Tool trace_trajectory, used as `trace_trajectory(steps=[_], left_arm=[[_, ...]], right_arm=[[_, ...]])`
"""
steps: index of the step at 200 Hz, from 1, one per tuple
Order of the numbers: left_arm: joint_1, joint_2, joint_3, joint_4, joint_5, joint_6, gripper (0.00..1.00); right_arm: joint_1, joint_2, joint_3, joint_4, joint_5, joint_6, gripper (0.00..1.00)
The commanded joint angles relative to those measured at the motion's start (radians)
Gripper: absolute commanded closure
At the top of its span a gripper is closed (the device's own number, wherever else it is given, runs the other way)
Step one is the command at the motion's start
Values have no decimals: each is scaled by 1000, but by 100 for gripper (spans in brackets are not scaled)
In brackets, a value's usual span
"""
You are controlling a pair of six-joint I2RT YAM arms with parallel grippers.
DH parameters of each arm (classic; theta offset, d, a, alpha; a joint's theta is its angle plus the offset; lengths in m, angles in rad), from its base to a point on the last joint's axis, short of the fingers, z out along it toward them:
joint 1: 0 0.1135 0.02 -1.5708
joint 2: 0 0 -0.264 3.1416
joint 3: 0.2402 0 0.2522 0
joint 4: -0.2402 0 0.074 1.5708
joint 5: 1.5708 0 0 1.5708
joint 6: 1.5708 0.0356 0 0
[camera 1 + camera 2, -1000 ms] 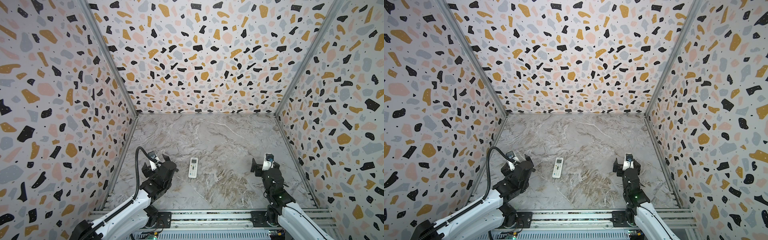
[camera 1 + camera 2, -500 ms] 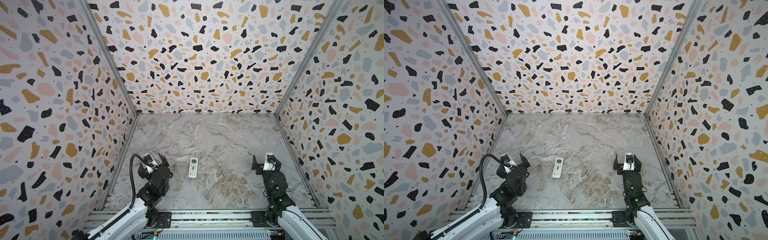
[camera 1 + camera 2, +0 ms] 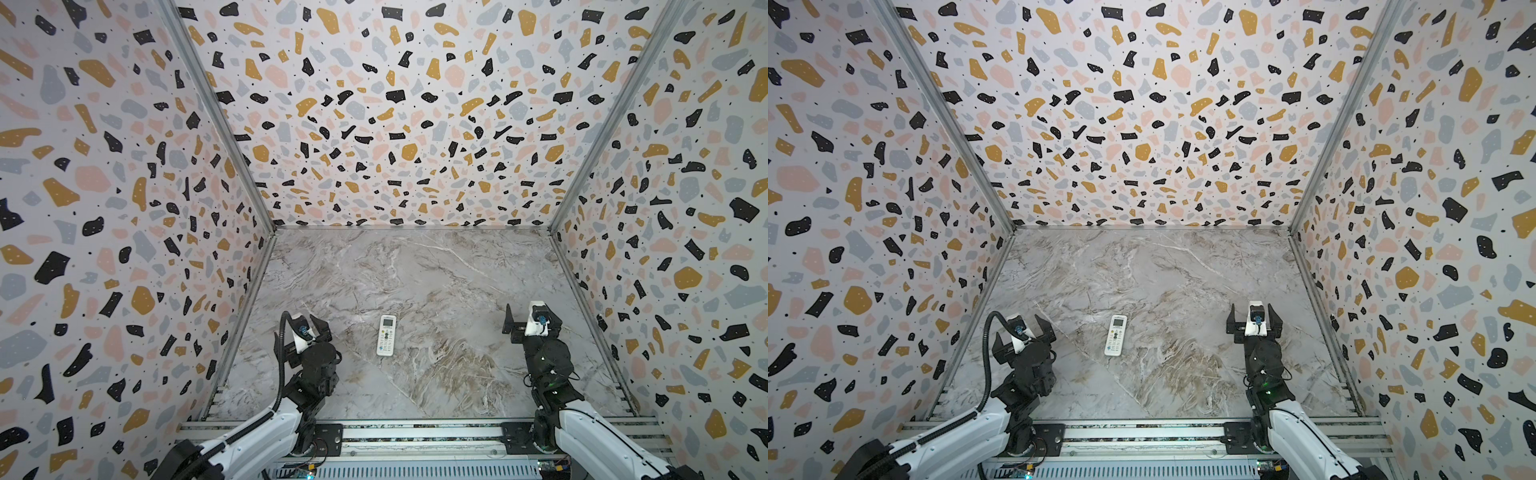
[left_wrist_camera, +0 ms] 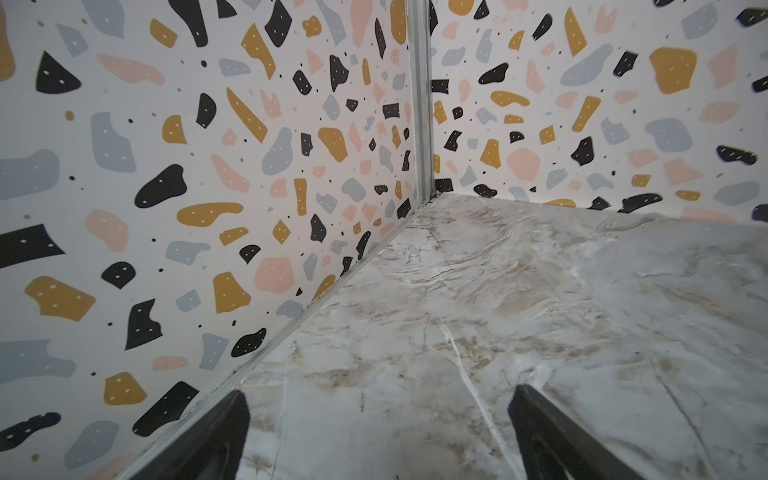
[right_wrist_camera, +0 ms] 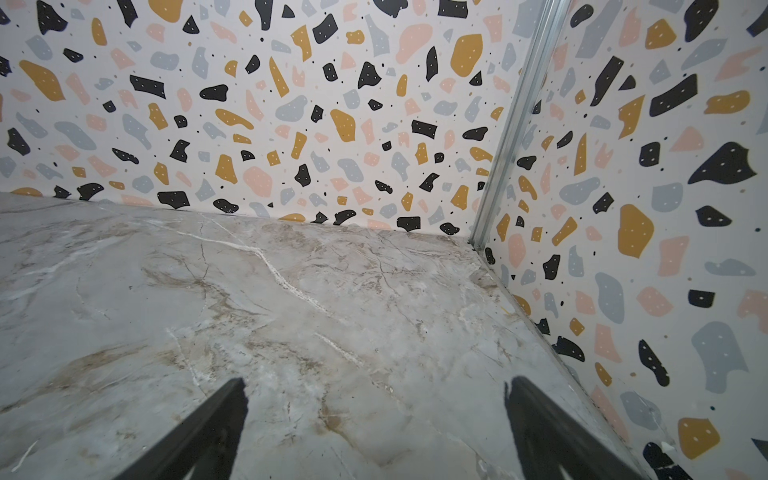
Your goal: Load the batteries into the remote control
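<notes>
The remote control (image 3: 386,336) (image 3: 1116,335) is a slim white oblong lying face up on the marble floor in both top views, its small grey screen at the far end. The batteries are not in view. My left gripper (image 3: 301,328) (image 3: 1021,334) (image 4: 378,399) stands open and empty to the left of the remote, pointing at the far left corner. My right gripper (image 3: 534,320) (image 3: 1253,318) (image 5: 374,386) stands open and empty well to the right of the remote, close to the right wall. Only bare marble lies between each pair of fingers.
Terrazzo-patterned walls (image 3: 124,249) close the space on the left, back and right. A metal rail (image 3: 415,434) carrying both arm bases runs along the front edge. The left wall's foot (image 4: 316,307) runs close beside my left gripper.
My left arm has drawn back to the left, away from the remote, and swung to face the far left corner. The right arm has risen a little. The remote has not moved.
</notes>
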Motion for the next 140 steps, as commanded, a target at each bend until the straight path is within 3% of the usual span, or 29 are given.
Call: trace_trajectory(steps=[1, 38, 78, 140], left_arm=[[22, 35, -11, 215, -21, 49, 1], [109, 151, -9, 376, 68, 31, 1], [140, 294, 12, 532, 111, 56, 0], [222, 360, 55, 534, 186, 59, 0]], right_arm=[[-13, 31, -79, 123, -15, -27, 1], [-36, 138, -62, 206, -46, -32, 1], [-64, 265, -37, 305, -78, -38, 1], [-102, 496, 49, 429, -200, -51, 1]])
